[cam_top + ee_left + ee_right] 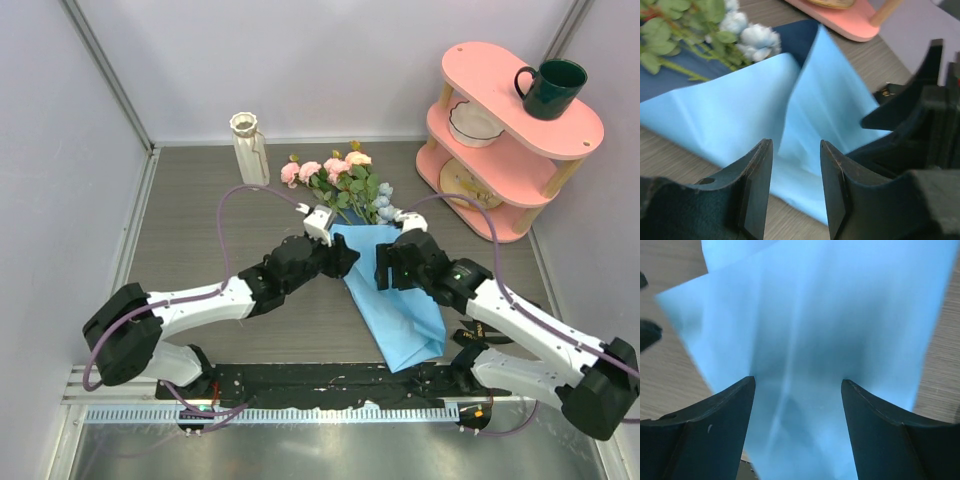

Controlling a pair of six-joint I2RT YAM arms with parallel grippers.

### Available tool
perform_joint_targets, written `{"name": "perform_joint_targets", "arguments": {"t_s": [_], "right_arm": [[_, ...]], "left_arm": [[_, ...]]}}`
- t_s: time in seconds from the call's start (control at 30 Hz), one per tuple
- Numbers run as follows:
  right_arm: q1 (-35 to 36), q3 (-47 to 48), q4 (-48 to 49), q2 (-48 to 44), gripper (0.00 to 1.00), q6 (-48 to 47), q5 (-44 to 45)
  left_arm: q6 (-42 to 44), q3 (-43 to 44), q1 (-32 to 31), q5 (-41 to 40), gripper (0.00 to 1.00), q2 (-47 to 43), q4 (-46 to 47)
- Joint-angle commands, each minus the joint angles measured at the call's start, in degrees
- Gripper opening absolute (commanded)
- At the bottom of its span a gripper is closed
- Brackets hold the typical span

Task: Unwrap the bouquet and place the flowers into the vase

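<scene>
From above, we judge the task to be in its first half. The wrap (405, 310) is still partly folded around the stems, and we see no ribbon around it. The flowers (340, 180) lie with their heads past its far edge and their stems running down into the folded paper. The vase (250, 150) stands upright and holds nothing, just to the left of the flowers. Lifting the stems out of the paper and putting them in the vase is all left to do. The left claw (345, 258) sits at the wrap's left edge and the right claw (385, 268) over its upper right part. Both are just short of the stems.

From the left wrist, the left claw (796, 150) has its fingers apart with nothing between them. The wrap (740, 115) spreads just beyond the tips, with a crease down its middle. The flowers (755, 37) lie further off at the upper left, near but not touching the claw.

From the right wrist, the right claw (797, 385) stands wide apart and holds nothing. The wrap (840, 315) fills the view under and beyond the fingers. We cannot tell whether the tips touch it, and no flowers show here.
</scene>
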Motion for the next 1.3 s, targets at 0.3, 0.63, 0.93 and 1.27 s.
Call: {"name": "perform_joint_targets", "arguments": {"t_s": [0.3,0.63,0.93,1.27], "right_arm": [[13.5,7.0,-0.8,8.8,0.89,1.6,19.7],[31.3,13.5,-5.8,20.6,0.95,3.8,35.0],[32.4,15.6,-15.1,31.4,0.97,12.8,48.9],[12.8,16.1,-23.4,22.0,0.98,21.8,53.6]], "left_arm": [[-0.7,-10.6,2.9,-12.9,0.57,-1.9,9.0],[-1.1,-11.8,3.0,-16.1,0.62,-1.5,10.1],[-1.2,-12.6,3.1,-17.2,0.63,-1.9,10.7],[-1.2,-13.0,3.1,-17.7,0.63,-2.2,10.9]]}}
